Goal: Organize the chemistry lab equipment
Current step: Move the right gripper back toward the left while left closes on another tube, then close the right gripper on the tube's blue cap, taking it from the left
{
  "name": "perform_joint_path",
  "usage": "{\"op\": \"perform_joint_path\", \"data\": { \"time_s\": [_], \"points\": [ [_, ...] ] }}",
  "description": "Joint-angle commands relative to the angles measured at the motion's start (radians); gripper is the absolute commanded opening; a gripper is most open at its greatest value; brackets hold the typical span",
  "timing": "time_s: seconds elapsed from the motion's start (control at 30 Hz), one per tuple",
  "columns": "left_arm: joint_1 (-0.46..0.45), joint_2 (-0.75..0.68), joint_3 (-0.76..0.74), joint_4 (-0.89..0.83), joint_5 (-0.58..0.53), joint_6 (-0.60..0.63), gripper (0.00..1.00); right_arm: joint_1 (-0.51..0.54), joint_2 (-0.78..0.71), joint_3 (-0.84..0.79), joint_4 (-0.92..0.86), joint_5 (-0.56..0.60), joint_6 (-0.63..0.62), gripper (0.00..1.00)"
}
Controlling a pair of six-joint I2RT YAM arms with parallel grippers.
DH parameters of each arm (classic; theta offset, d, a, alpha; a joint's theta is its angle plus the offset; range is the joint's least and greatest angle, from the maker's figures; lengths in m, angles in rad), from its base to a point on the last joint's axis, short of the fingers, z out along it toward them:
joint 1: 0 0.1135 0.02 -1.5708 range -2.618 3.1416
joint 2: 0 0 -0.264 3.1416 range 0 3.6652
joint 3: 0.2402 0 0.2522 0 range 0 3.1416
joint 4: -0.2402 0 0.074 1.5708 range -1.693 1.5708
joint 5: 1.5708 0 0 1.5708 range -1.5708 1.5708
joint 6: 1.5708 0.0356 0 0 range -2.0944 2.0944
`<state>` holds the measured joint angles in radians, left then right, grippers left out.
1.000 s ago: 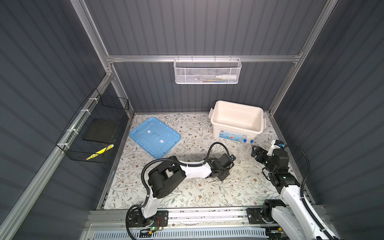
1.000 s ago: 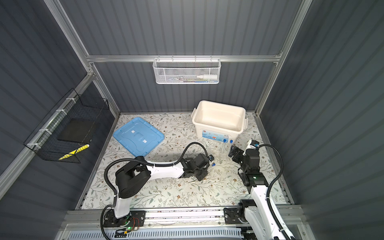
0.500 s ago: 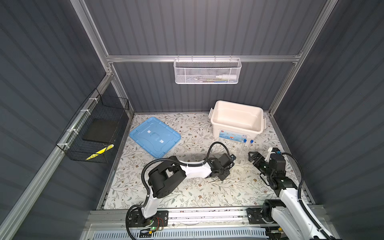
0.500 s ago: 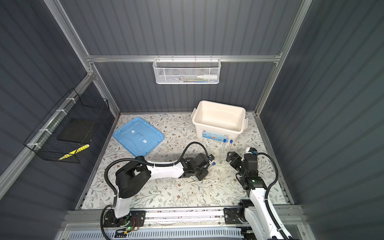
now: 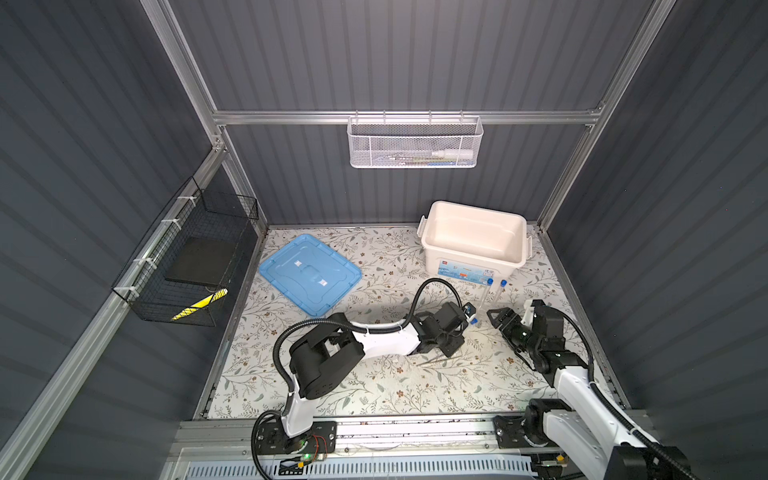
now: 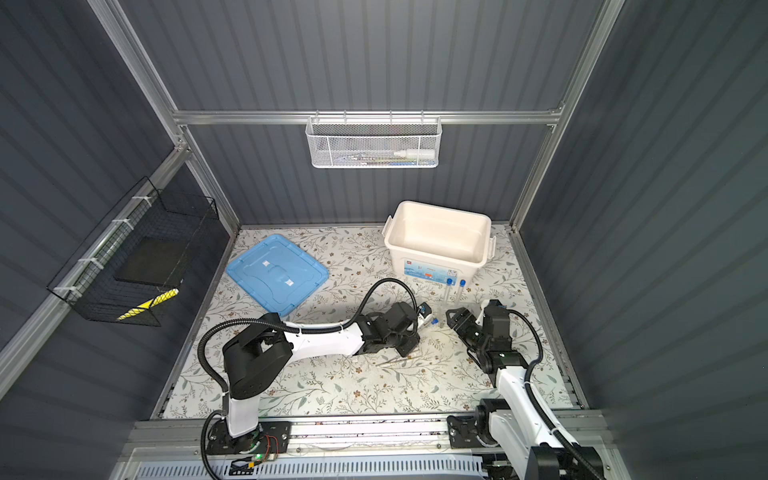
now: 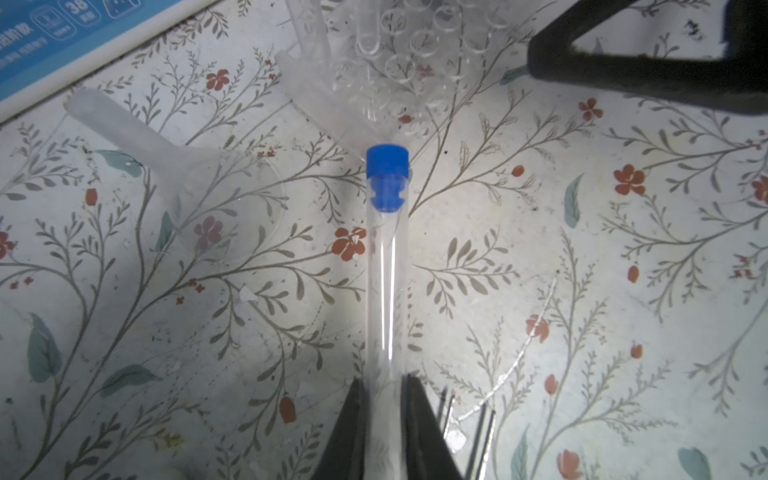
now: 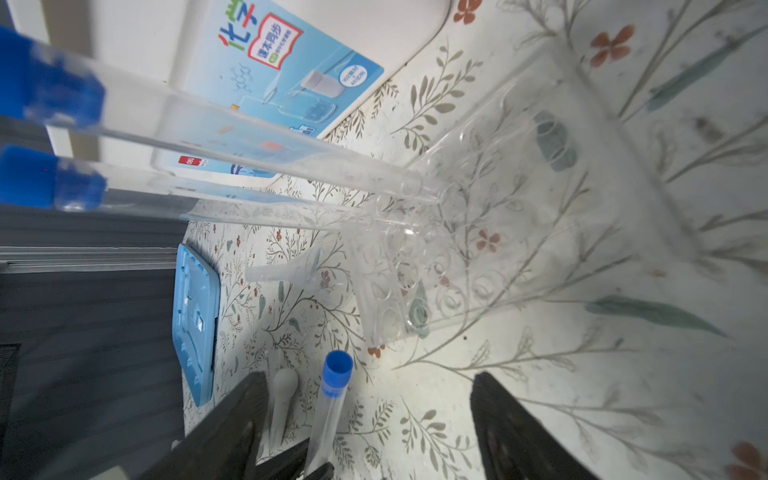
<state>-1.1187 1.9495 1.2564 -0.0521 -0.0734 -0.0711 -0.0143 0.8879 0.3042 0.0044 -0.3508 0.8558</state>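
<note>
A: What is the left gripper (image 7: 384, 388) doing?

B: It is clamped on a tube (image 7: 386, 270), pinching the clear lower end. The blue cap points away from it, at the foot of the rack (image 7: 415, 50). I cannot tell whether cap and rack touch.

A: And the right gripper (image 8: 370, 376)?

B: Its jaws are spread wide, with nothing between them but the mat (image 8: 415, 415). It faces the rack, near it but not touching.

A: Where does it all sit in a top view?

B: Take the left gripper (image 5: 462, 321) as the dial's centre, with 12 at the back wall. The rack is between 1 and 2 o'clock, with two capped tubes (image 5: 486, 293) standing in it. The right gripper (image 5: 500, 316) is at 3 o'clock. The box (image 5: 473, 259) is at 12, near the rack. Its lid (image 5: 309, 274) lies flat, well apart, between 9 and 10.

A: Anything loose nearby?

B: A funnel (image 7: 137, 141) lies on its side just beside the held tube, on the box side. A pestle (image 8: 284, 395) lies next to the left gripper. The tweezers (image 5: 436, 360) lie at 7 o'clock, close by that gripper's body.

A: What stands in the way?

B: The rack is on the box side of the gap between the two grippers, and its two capped tubes cross much of the right wrist view.
</note>
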Motion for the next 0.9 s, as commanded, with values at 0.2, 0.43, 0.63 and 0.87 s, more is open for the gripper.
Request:
{"op": "perform_joint_path", "data": {
  "time_s": [0.2,0.43,0.63,0.87],
  "points": [
    [-0.018,-0.039,-0.014,0.059,0.058,0.052,0.13,-0.004,0.059,-0.008,0.095,-0.104,0.03,0.68],
    [-0.021,-0.042,-0.017,0.077,0.069,0.061,0.14,-0.006,0.122,-0.01,0.16,-0.151,0.04,0.53],
    [-0.023,-0.041,-0.02,0.088,0.075,0.063,0.14,-0.005,0.128,-0.011,0.178,-0.17,0.044,0.44],
    [-0.023,-0.039,-0.023,0.092,0.075,0.064,0.14,-0.006,0.126,-0.022,0.182,-0.193,0.039,0.37]
  ]
}}
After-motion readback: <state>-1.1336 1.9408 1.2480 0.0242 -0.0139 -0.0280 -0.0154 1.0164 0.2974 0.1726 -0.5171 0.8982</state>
